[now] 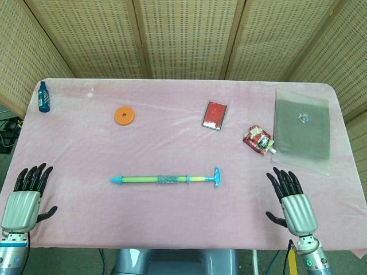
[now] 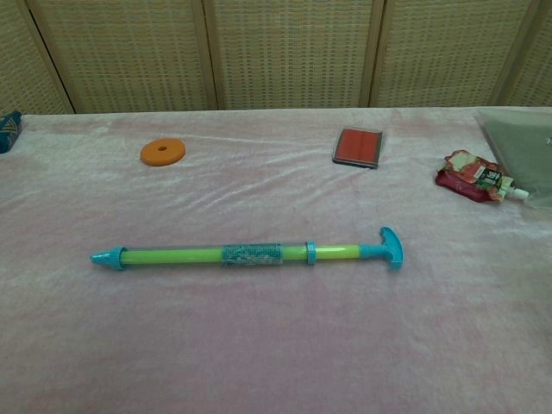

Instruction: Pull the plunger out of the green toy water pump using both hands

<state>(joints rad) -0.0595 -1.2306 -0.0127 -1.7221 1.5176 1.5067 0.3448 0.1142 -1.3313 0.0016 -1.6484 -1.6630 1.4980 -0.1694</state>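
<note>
The green toy water pump (image 1: pixel 166 180) (image 2: pixel 246 254) lies flat across the middle of the pink cloth. Its teal nozzle tip points to the left and its teal T-shaped plunger handle (image 1: pixel 217 177) (image 2: pixel 389 247) is at the right end. My left hand (image 1: pixel 26 197) hovers above the front left corner of the table, fingers spread, holding nothing, well left of the nozzle. My right hand (image 1: pixel 292 200) hovers at the front right, fingers spread and empty, to the right of the handle. Neither hand shows in the chest view.
An orange ring (image 1: pixel 125 116) lies behind the pump at the left. A red box (image 1: pixel 214 115), a red snack pouch (image 1: pixel 258 140) and a grey plastic bag (image 1: pixel 302 129) sit at the back right. A blue bottle (image 1: pixel 43 97) lies at the far left corner.
</note>
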